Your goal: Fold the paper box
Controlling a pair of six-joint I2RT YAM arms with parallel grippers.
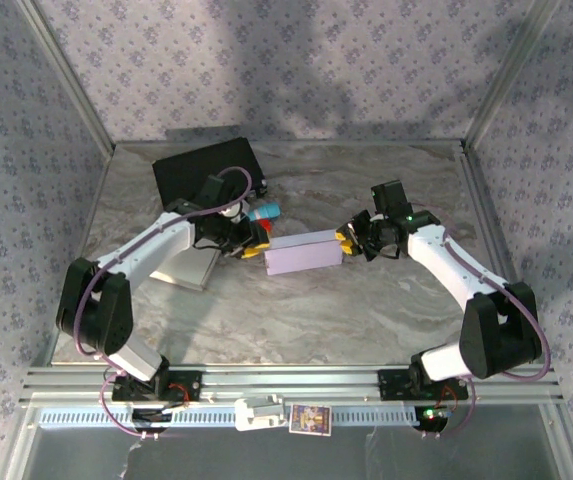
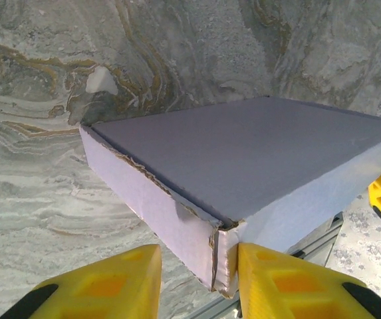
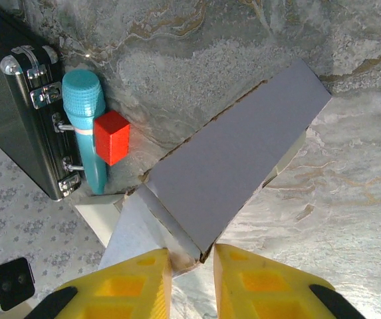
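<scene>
The lavender paper box stands closed and on edge at the table's middle. My left gripper is at its left end. In the left wrist view the box has a torn near corner between the yellow fingers. The left gripper is open: one finger touches that corner, the other stands apart. My right gripper is at the box's right end. In the right wrist view the box has its corner and a loose flap pinched in the narrow gap of the right gripper.
A black case stands at the back left, with a teal cylinder and a red cube beside it. A white flat sheet lies under the left arm. Aluminium rails run along the near edge.
</scene>
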